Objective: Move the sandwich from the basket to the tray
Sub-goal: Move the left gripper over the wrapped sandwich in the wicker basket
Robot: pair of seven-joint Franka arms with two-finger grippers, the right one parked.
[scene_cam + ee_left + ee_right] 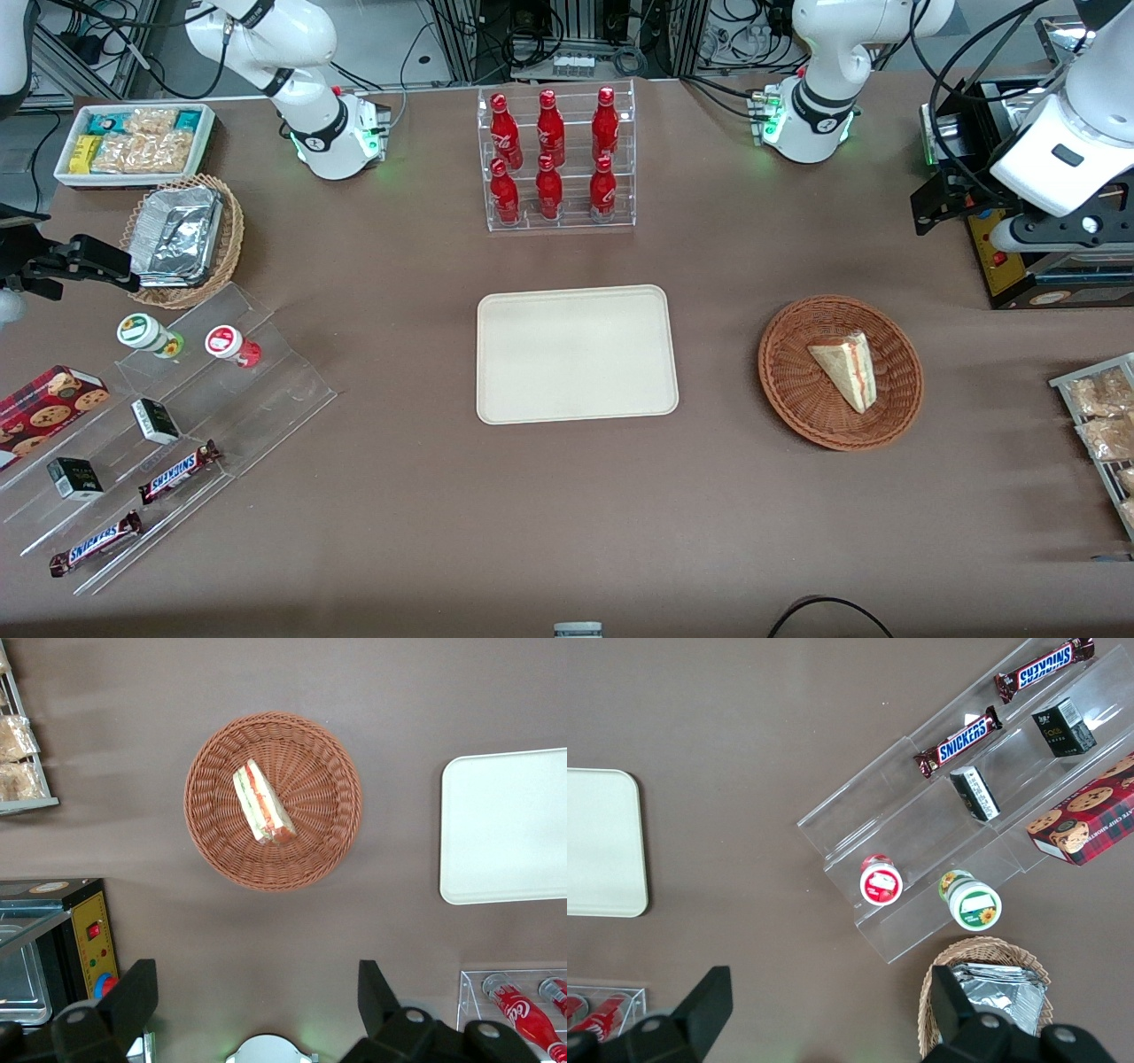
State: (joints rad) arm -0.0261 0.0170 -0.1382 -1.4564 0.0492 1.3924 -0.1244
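The sandwich (846, 368) (261, 804), a pale bread wedge with red, orange and green filling along its cut edge, lies in the round reddish-brown wicker basket (780, 372) (204, 806). The cream tray (576, 354) (505, 824) sits bare at the table's middle, beside the basket and a short gap from it. My left gripper (257, 997) hangs high above the table, farther from the front camera than the basket. It is open, its fingers (133, 992) wide apart with nothing between them.
A clear rack of red bottles (554, 159) stands farther back than the tray. A black and yellow appliance (1001, 248) and a wire rack of snack packets (1099, 416) flank the basket. Acrylic steps with snacks (159, 425) and a tan foil-filled basket (182, 239) lie toward the parked arm's end.
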